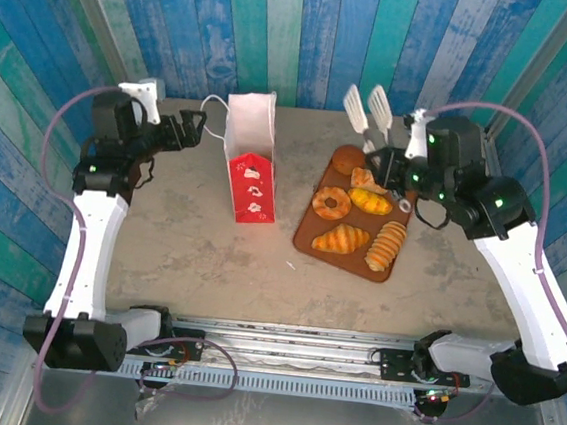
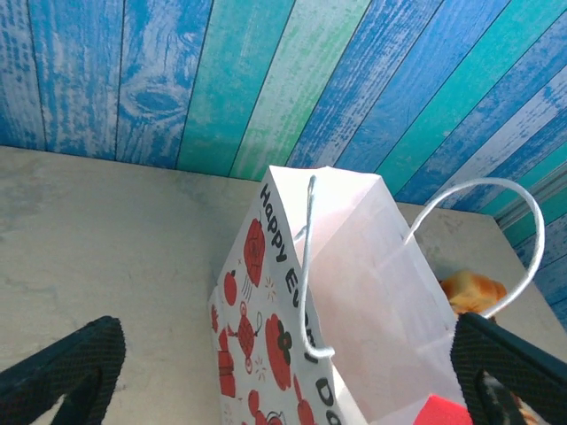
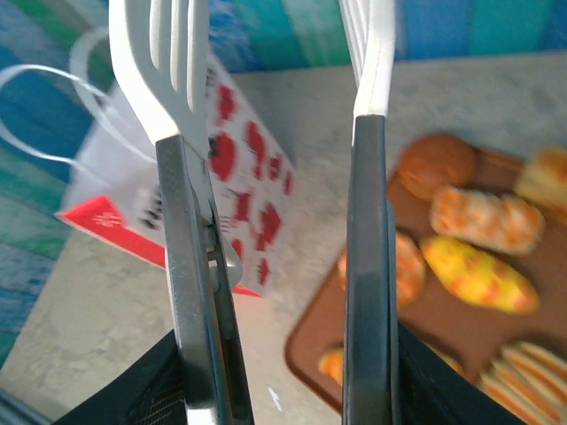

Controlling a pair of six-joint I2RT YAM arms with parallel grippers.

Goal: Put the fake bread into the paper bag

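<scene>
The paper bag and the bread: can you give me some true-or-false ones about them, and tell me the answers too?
1. The paper bag stands upright on the table. True.
2. The croissant is inside the bag. False: it lies on the brown tray with the other pastries.
3. The right gripper holds a pair of tongs. True.
4. The left gripper is squeezing the bag shut. False: its jaws stand wide open beside the bag and grip nothing.
5. The tray is on the left of the bag. False: it sits to the bag's right.
</scene>
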